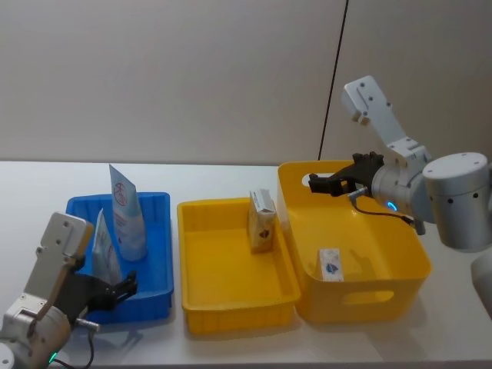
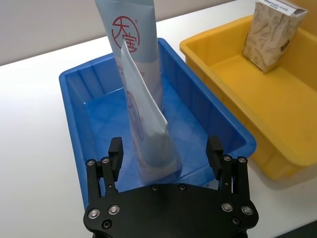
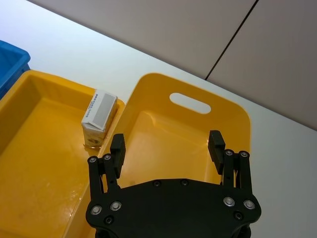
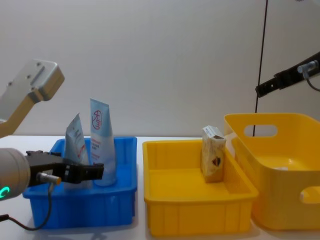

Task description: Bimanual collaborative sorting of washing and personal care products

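In the blue tray (image 1: 156, 265) a pale-blue tube with a red logo (image 1: 127, 211) stands upright, with a whitish pouch (image 1: 104, 246) leaning in front of it. My left gripper (image 1: 127, 288) hovers open at the tray's near edge. In the left wrist view its fingers (image 2: 115, 151) flank the pouch (image 2: 146, 129) without touching it. A tan box with a white top (image 1: 261, 223) stands in the yellow tray (image 1: 223, 284). Another small box (image 1: 331, 264) stands inside the yellow basket (image 1: 361, 300). My right gripper (image 1: 319, 183) is open and empty above the basket's far rim.
The three containers stand side by side on the white table (image 1: 46, 184), with blue at the left, the yellow tray in the middle and the handled basket at the right. A plain wall rises behind. Bare table runs along the back and front edges.
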Robot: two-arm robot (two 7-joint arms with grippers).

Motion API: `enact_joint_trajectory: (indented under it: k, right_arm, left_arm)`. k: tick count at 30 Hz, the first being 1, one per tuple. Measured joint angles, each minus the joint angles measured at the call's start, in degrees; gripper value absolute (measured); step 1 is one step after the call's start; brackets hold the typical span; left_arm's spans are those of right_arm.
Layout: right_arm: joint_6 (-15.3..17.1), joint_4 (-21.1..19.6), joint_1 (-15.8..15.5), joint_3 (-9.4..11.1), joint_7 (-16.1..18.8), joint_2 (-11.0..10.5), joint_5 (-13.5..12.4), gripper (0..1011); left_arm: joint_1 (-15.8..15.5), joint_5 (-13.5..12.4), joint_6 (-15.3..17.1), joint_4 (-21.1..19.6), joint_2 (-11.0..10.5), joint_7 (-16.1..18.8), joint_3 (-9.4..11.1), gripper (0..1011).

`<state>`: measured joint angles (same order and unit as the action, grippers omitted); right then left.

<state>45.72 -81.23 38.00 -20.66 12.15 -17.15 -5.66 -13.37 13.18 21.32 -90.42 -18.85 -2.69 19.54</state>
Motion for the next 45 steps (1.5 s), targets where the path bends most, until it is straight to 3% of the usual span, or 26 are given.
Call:
enact_joint_trajectory:
  k: [15,45]
  right_arm:
    - [0.00,0.00,0.00,0.00,0.00,0.00,0.00,1004]
    - [0.00,0.00,0.00,0.00,0.00,0.00,0.00,1004]
  left_arm:
    - [-0.34,-4.26,-0.07,0.29,0.82,3.87,0.58,1001]
    - [-2.01,-6.46,-3.10,2.90,3.48,4.06,0.93,1000]
